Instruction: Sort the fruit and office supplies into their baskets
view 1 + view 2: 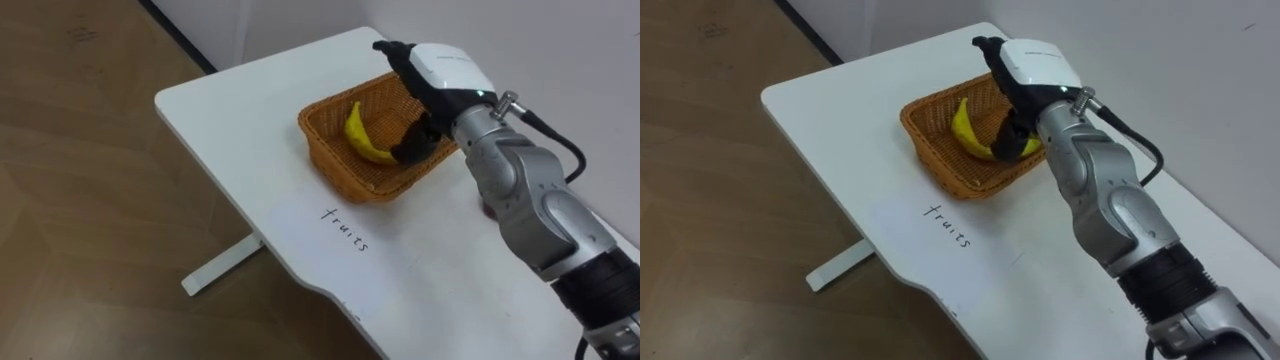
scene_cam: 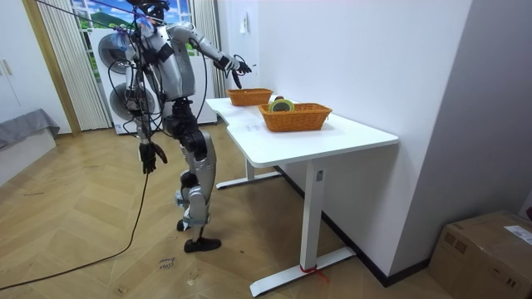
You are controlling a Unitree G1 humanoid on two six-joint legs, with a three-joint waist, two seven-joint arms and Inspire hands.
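A woven fruit basket (image 1: 335,165) stands near the far end of the white table (image 1: 230,120). A yellow banana (image 1: 362,138) lies inside it. My right hand (image 1: 440,70) hovers over the basket's right side, its fingers stretched out above the far rim and its thumb (image 1: 412,143) pointing down next to the banana's near end without gripping it. In the room view my right hand (image 2: 235,66) reaches over that fruit basket (image 2: 249,96), and my left hand (image 2: 148,156) hangs relaxed at my side. A second basket (image 2: 295,116) holds a greenish round item (image 2: 281,105).
A handwritten label (image 1: 345,228) is on the tabletop just in front of the fruit basket. The table's edge (image 1: 215,180) runs along my left, with wooden floor (image 1: 90,200) beyond. A wall borders the table's far side. A cardboard box (image 2: 486,253) sits on the floor.
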